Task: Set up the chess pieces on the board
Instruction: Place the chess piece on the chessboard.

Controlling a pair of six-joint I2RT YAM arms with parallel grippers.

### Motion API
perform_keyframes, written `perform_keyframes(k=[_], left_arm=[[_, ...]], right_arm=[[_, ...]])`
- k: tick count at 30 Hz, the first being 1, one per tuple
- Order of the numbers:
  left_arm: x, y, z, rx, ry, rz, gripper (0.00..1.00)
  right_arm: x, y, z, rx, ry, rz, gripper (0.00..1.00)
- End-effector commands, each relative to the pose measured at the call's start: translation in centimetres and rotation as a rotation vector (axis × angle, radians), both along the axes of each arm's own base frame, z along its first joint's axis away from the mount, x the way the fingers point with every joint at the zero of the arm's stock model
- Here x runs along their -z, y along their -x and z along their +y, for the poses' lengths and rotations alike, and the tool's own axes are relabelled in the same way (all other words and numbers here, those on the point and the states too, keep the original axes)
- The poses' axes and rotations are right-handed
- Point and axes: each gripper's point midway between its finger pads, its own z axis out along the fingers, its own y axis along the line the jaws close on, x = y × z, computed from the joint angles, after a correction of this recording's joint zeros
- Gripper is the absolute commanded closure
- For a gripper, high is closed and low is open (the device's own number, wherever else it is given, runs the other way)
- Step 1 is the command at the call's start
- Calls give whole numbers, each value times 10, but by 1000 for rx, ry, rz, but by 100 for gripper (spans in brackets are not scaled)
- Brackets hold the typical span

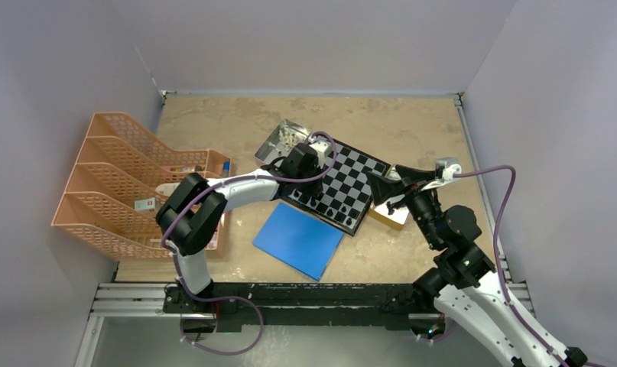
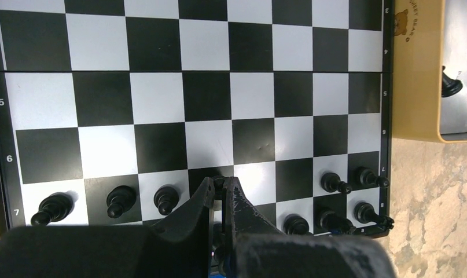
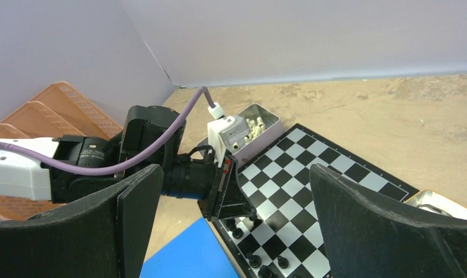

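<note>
The board [image 1: 360, 174], checked in black and silvery-white, is pictured lying askew at the middle of the table [image 1: 213, 122]. Black chess pieces [image 2: 121, 200] are stood only on the ranks marked 7 and 8. In the left wrist view three are lined up at the left of rank 7, two more are placed at its right end, and three are set behind those on rank 8. The left gripper [image 2: 222, 186] is held low over rank 7 between the two groups, its jaws clenched tight. Whether a piece is pinched at the tips cannot be told. A lone black piece [image 2: 451, 84] is seen inside a gold-rimmed tin [image 2: 416, 87], which is set just beside the board at four o'clock in the overhead view. Above that tin and the board's edge the right gripper [image 1: 397, 183] is poised, its jaws spread wide and released. Cream pieces [image 3: 253, 123] are heaped in a silver tin [image 3: 275, 119] near the board's corner at eleven o'clock. A blue sheet [image 1: 299, 238] is laid just beside the board at seven o'clock. An orange file rack [image 1: 129, 183] is parked well apart at nine o'clock, against the left wall.
</note>
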Motion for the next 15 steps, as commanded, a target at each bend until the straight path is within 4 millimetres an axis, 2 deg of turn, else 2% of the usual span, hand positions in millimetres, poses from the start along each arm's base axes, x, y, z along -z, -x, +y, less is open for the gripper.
perform_keyframes(k=[1,11,15], left_arm=[[-13,-12,-6,-11,15,-38,100],[-5,-11,-3,-10,-21,-16,96],[-5,-11,-4,-1,-27,-14,91]], right_arm=[[-26,0,-9,41,-35,-60,1],[-22,-3,-10,54,-36,-53,1],[-19,-4,-10,58,-31,-48,1]])
